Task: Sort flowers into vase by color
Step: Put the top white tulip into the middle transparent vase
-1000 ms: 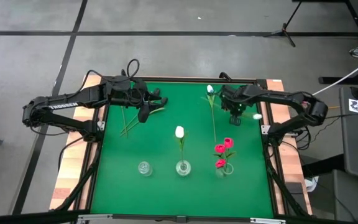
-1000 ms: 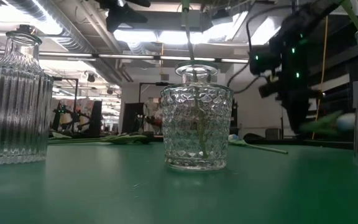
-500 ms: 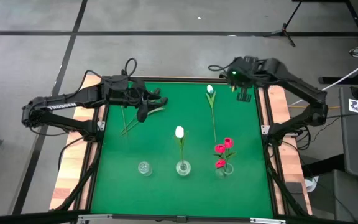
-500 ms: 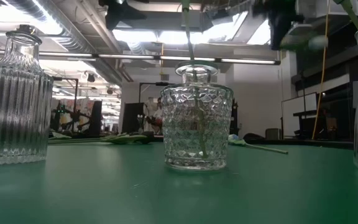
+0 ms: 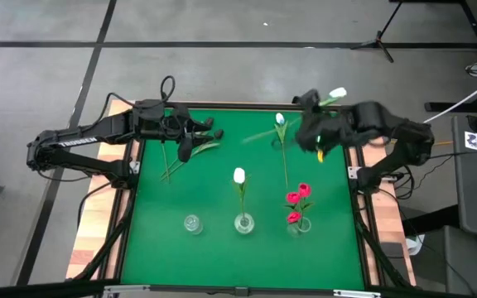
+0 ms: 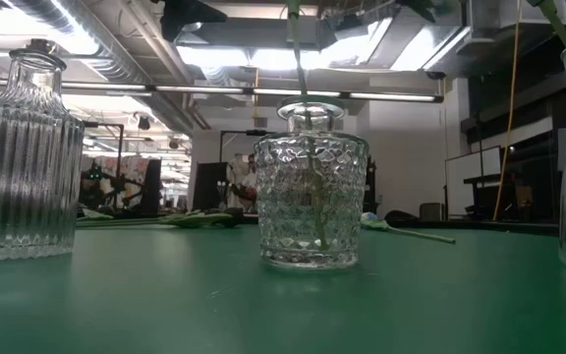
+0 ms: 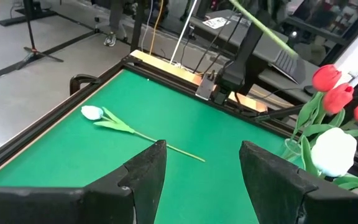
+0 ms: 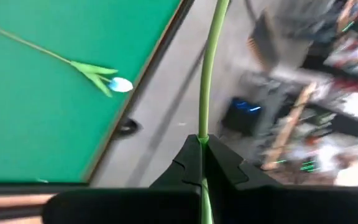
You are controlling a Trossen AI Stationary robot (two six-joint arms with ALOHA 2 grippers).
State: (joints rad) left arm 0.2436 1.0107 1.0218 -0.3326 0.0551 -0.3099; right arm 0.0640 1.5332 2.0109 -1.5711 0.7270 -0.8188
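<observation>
Two dark jointed arms, looped black cables, white lettering.

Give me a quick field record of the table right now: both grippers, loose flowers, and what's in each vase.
right gripper: shut on the thin green stem of a white tulip, lifted near the far right corner
left gripper: open, empty, over the far left of the green mat
loose flowers: one white tulip lying on the mat; a few stems by the left gripper
left glass vase: no flowers
middle glass vase: one white tulip
right glass vase: three red-pink tulips
</observation>
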